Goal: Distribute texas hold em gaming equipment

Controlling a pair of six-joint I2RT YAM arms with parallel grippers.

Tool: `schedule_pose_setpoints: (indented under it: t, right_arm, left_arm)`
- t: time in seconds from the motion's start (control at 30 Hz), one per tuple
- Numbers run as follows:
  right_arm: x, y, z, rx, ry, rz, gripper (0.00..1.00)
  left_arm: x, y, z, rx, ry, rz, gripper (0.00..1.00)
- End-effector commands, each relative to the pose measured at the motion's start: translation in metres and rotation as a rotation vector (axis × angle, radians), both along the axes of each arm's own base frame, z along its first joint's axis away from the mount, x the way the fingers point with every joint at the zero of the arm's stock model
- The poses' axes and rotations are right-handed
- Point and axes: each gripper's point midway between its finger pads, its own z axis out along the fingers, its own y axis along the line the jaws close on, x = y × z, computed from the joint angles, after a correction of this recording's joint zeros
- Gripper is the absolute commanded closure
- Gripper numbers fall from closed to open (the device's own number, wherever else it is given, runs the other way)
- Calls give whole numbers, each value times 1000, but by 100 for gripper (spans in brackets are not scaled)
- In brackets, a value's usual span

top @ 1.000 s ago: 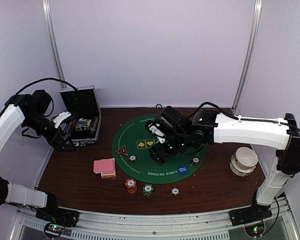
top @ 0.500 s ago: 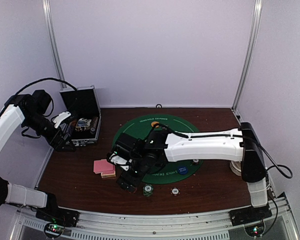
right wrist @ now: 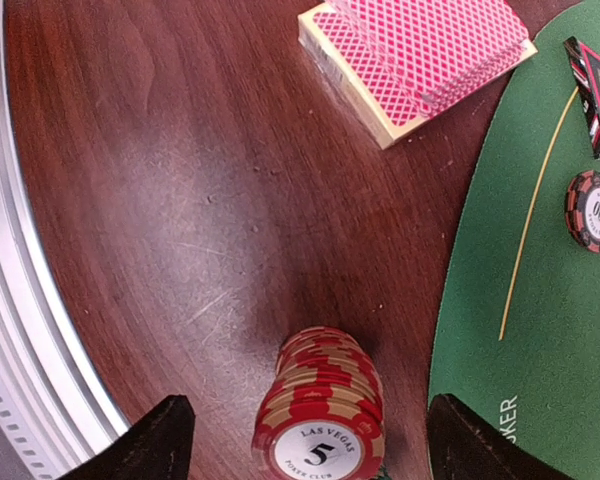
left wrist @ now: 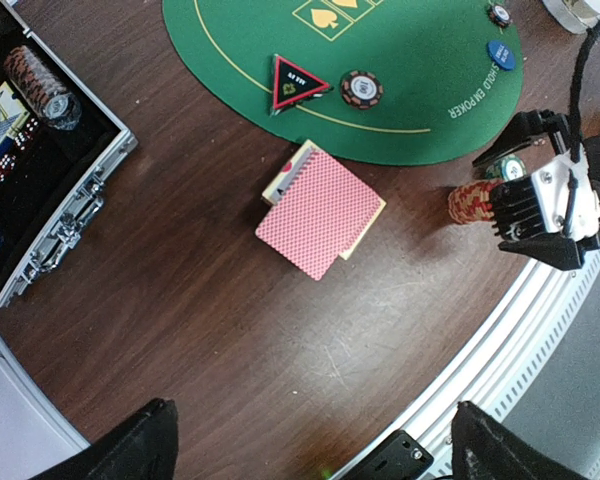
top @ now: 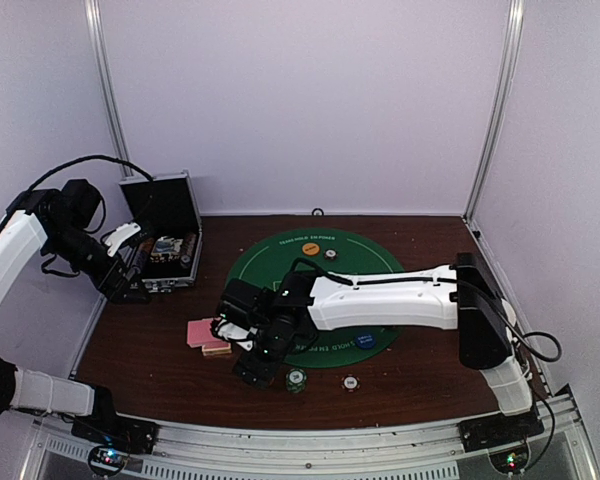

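Right tool [right wrist: 308, 428] gapes astride ridged round red-striped poker chip stack [right wrist: 322, 385], at scratched wooden counter [right wrist: 160, 200] front edge. Left tool [left wrist: 310, 445] gapes empty.

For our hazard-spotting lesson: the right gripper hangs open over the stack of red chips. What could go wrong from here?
1. The red chips are a tall loose stack; if the right gripper closes off-centre, it may topple or take only some.
2. The green chips stand right beside it, so a finger could knock them.
3. The cards lie nearby, top ones already askew; the arm might scatter them.
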Motion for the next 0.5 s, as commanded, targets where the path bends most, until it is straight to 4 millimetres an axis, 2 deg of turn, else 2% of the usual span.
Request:
schedule_pose_setpoints:
  t: [0.0, 0.47]
  right_arm:
    - [3, 1, -3, -14, -18, -1, 18]
    - [15, -1, -13, -13, -14, -28, 28]
  left_arm:
    - [0, -2, 10, -8, -39, -20, 2]
    - [0, -2, 8, -6, -34, -19, 2]
